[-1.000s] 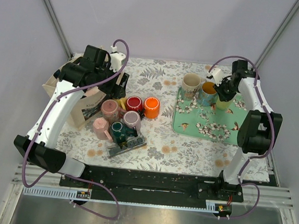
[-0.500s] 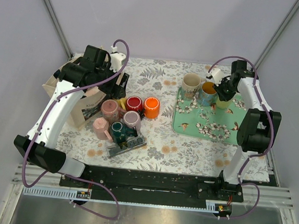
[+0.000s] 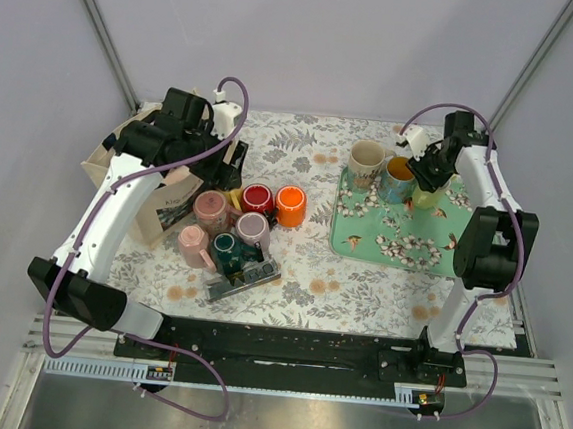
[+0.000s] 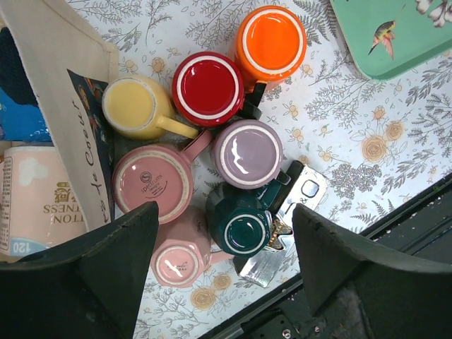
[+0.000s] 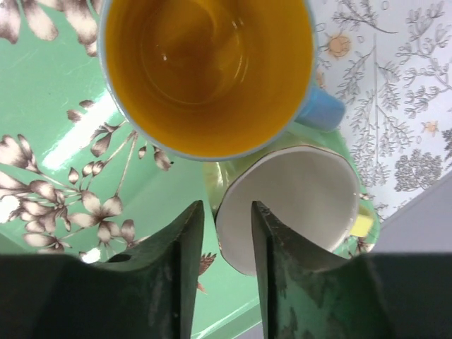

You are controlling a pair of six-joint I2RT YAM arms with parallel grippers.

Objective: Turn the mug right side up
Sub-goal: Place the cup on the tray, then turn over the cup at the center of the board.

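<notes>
So the right end effector (image 5: pixel 226 212) is parked over the far right corner of the green floral tray (image 3: pixel 356 243), with its jaws straddling the wall of the lime-green mug (image 5: pixel 296 205). One finger is outside and one is inside the white interior. The jaws look slightly parted, with a sliver of daylight on the inner side, so I'd call it open around the rim rather than pinching it. The mug sits on the tray with its mouth facing up, snug against the blue mug (image 5: pixel 321 113) with the orange-yellow inside. A cream mug (image 3: pixel 367 159) stands at the tray's far left corner. Compared with a second ago, honestly not much changes from the top view. The right wrist sits a hair closer to the back edge, and the lime-green mug is in the same spot. The left arm hasn't budged either. The left end effector (image 4: pixel 224 212) hangs wide open above the cluster on the floral worktop (image 3: pixel 360 286), holding nothing. Under it are an orange mug (image 4: pixel 270 39), red mug (image 4: pixel 208 88), lilac mug (image 4: pixel 247 152), dark green mug (image 4: pixel 236 222) and two pink ones, all bottoms up. There's also a yellow mug (image 4: pixel 134 106) against the cloth bag (image 4: pixel 63 85).
</notes>
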